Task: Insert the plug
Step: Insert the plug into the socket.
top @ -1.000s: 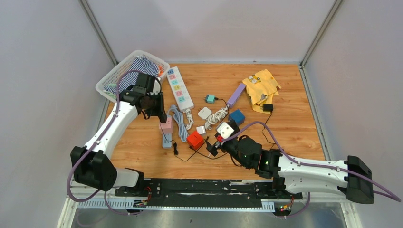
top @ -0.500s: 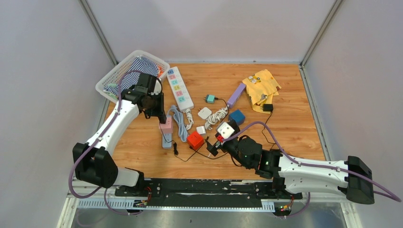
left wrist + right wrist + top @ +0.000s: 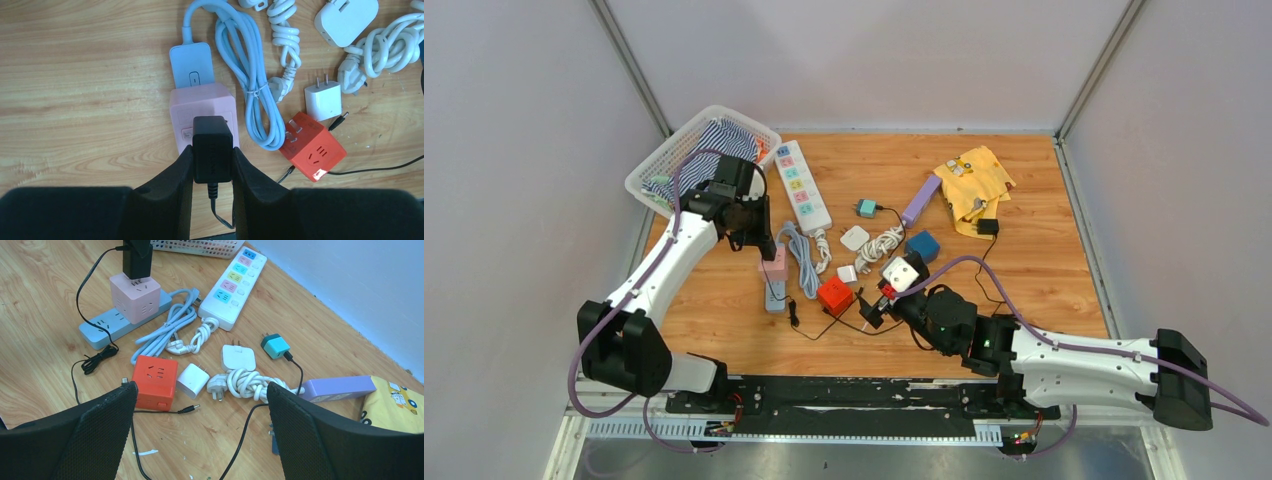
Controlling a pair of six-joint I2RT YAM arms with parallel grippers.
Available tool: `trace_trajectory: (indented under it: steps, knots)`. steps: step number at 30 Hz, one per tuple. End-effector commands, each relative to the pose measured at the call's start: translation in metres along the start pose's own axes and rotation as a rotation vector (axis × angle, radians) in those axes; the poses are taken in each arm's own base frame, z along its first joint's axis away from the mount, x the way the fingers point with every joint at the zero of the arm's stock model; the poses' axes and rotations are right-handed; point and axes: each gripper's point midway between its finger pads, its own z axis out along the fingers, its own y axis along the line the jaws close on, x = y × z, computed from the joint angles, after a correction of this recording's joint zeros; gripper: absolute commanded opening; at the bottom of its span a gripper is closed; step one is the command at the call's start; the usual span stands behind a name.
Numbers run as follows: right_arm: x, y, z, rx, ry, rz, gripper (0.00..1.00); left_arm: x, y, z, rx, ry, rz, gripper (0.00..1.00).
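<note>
The left gripper (image 3: pixel 212 157) was pinching the black plug (image 3: pixel 212 135) by its two flat sides, one finger pressed against each flank, with the plug's thin lead (image 3: pixel 216 212) trailing back between them. The plug stood upright directly over the pink cube socket (image 3: pixel 200 107). In the right wrist view its lower end met the cube's top face, though the pictures did not show whether the prongs were seated or only resting on the outlets. The cube itself was plugged onto a blue power strip (image 3: pixel 100 322), which lay flat on the wooden table (image 3: pixel 1024 200).

Farther out, the right gripper (image 3: pixel 200 386) was spread wide and held nothing. It hung above the clutter near the red cube (image 3: pixel 155 381) and a small white charger (image 3: pixel 193 381), well apart from the pink cube.

The step in hand looked like the insertion itself, with carrying and lining up apparently done. The next move probably called for a straight downward push with the plug kept square to the cube's face. Since the cube only perches on the strip, an angled push might rock it, so the idle right gripper could perhaps steady the strip.
</note>
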Motion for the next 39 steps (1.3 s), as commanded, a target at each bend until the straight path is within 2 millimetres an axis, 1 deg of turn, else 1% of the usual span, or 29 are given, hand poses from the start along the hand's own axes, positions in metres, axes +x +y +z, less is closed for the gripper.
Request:
trace_trajectory:
  steps: [1,6,13,18,28,39]
  knots:
    - [0.0026,-0.0050,-0.0033,0.022,-0.008,0.010,1.00,0.0118,0.0020,0.0036,-0.018,0.025,0.008,0.00]
    - [0.0028,-0.0056,-0.0042,0.024,-0.010,0.011,1.00,0.0137,0.0018,0.0047,-0.017,0.032,0.001,0.00]
    - [0.0031,-0.0064,-0.0048,0.027,-0.010,0.011,1.00,0.0146,-0.0011,-0.0006,-0.003,0.022,-0.017,0.00]
    - [0.0031,-0.0063,-0.0049,0.025,-0.010,0.011,1.00,0.0178,0.0000,0.0014,-0.005,0.034,-0.015,0.00]
    - [0.0029,-0.0074,-0.0059,0.028,-0.011,0.011,1.00,0.0125,-0.0015,-0.0013,-0.001,0.023,-0.007,0.00]
    - [0.0019,-0.0092,-0.0076,0.032,-0.015,0.012,1.00,0.0134,-0.0006,-0.0025,-0.006,0.030,0.001,0.00]
